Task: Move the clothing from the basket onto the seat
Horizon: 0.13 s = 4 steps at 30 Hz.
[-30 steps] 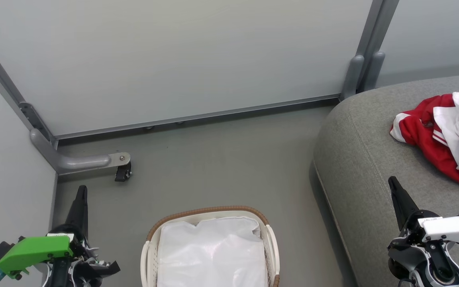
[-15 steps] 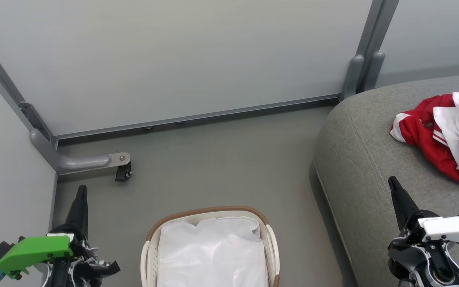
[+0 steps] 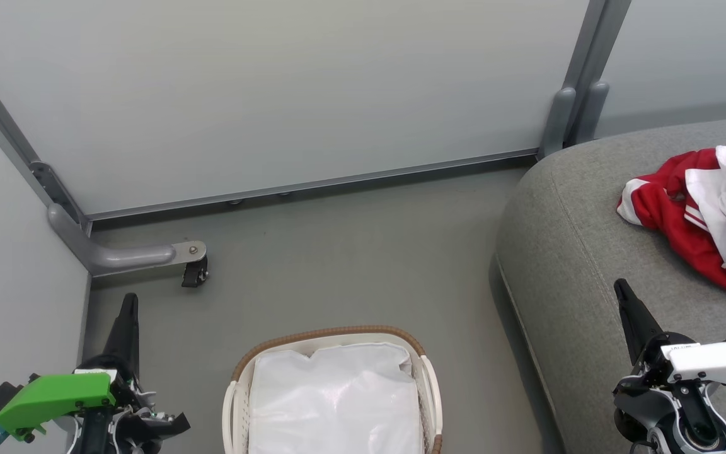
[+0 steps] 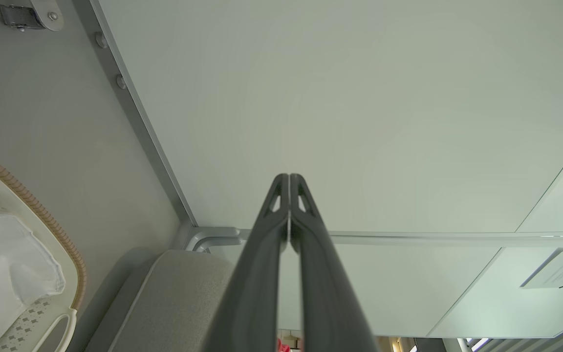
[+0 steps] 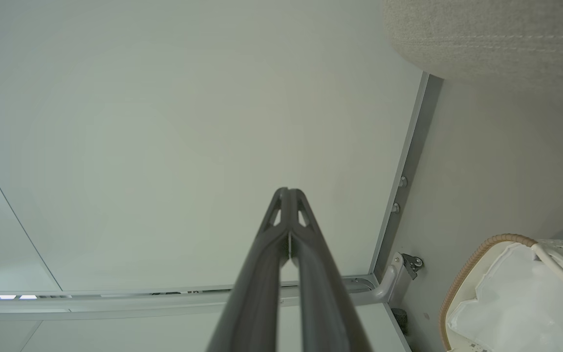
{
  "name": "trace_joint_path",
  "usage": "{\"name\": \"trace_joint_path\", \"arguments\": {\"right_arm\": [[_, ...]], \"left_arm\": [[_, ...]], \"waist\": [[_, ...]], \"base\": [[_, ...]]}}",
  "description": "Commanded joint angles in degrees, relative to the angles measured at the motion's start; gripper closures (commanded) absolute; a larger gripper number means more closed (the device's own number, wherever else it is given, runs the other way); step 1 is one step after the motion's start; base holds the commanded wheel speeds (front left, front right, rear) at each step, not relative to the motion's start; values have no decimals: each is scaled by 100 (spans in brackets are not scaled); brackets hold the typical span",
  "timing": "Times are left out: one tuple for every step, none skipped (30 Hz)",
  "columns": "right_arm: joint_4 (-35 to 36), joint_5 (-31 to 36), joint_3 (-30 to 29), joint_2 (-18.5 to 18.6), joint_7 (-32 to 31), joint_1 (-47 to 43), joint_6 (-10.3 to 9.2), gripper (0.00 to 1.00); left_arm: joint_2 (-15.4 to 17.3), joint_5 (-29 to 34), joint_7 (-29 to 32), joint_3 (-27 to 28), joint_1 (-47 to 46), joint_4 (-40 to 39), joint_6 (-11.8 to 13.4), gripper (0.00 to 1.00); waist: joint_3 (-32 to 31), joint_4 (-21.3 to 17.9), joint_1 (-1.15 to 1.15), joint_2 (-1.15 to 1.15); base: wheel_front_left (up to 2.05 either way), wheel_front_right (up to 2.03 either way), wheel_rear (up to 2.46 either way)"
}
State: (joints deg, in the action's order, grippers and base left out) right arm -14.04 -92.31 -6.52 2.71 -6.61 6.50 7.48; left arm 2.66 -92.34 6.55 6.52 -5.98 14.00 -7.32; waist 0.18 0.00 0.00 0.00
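The red clothing with white stripes lies crumpled on the grey seat at the right of the head view. The cream basket with its brown woven rim stands on the floor at the bottom centre, holding just its white liner. My left gripper is shut at the lower left, left of the basket. My right gripper is shut over the seat's front part, below the clothing. In the wrist views both pairs of fingers, left gripper and right gripper, meet at their tips with nothing between them.
A pale partition wall stands behind the grey floor. A grey metal foot with a castor juts out at the left. A grey post rises beside the seat's corner. The basket rim and seat corner show in the left wrist view.
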Motion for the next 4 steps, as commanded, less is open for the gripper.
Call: {"name": "trace_joint_path", "arguments": {"right_arm": [[16,-20,-12,32,-7,-59,2,100],[16,-20,-12,32,-7,-59,2,100],[16,-20,-12,32,-7,-59,2,100],[16,-20,-12,32,-7,-59,2,100]], "left_arm": [[40,-16,17,9,-51,-6,-33,100],[40,-16,17,9,-51,-7,-33,100],[40,-16,17,9,-51,-6,-33,100],[40,-16,17,9,-51,-8,-33,100]], "waist": [[0,0,0,0],[0,0,0,0],[0,0,0,0],[0,0,0,0]], "base": [[0,0,0],[0,0,0],[0,0,0],[0,0,0]]}}
